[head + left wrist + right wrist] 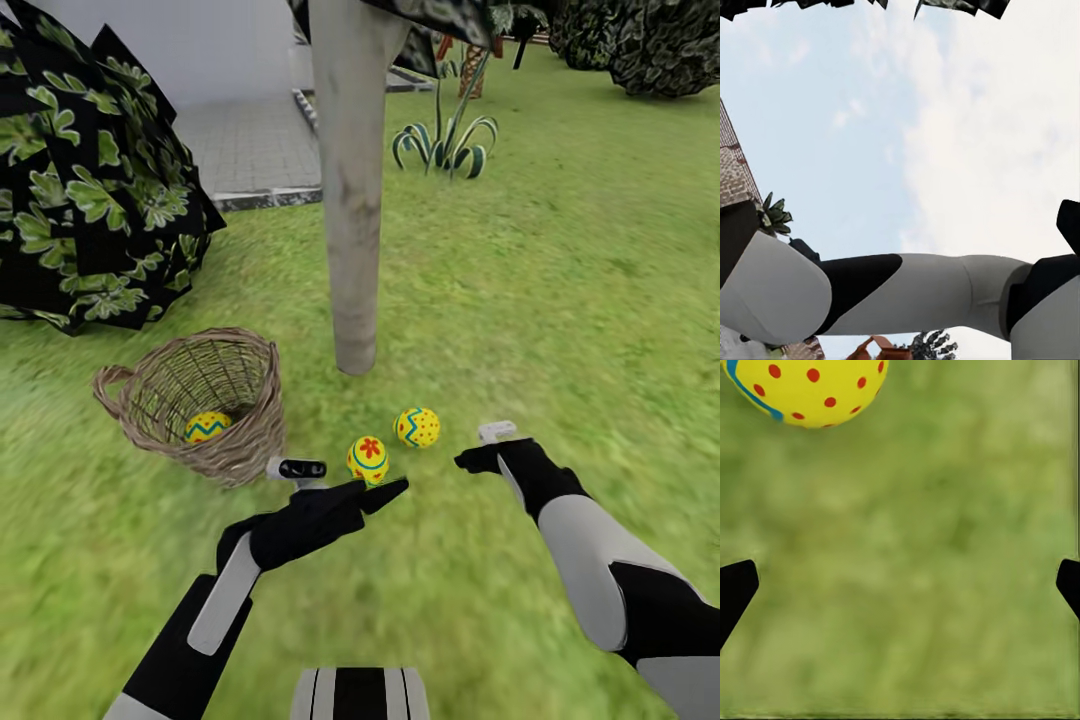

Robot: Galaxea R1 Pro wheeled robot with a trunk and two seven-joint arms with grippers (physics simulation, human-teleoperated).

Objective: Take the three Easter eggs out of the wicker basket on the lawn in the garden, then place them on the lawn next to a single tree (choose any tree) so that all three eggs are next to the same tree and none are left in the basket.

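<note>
Landmark: tree point(350, 190), smooth pale grey-beige trunk, straight.
Wicker basket point(200, 400), brown open weave, loop handle, tilted on lawn point(560, 300) left of trunk; one zigzag egg point(207, 427) inside.
Flower egg point(368, 459) and dotted egg point(417, 427) on mottled grass near trunk base.
Right gripper point(900, 585) fingers apart, empty, beside dotted egg.
Left gripper point(385, 490) near flower egg; opening: cannot tell.
No legible writing.

three Easter eggs point(368, 459), one wicker basket point(240, 440), one tree point(352, 200), perhaps two bushes point(90, 170)
</note>
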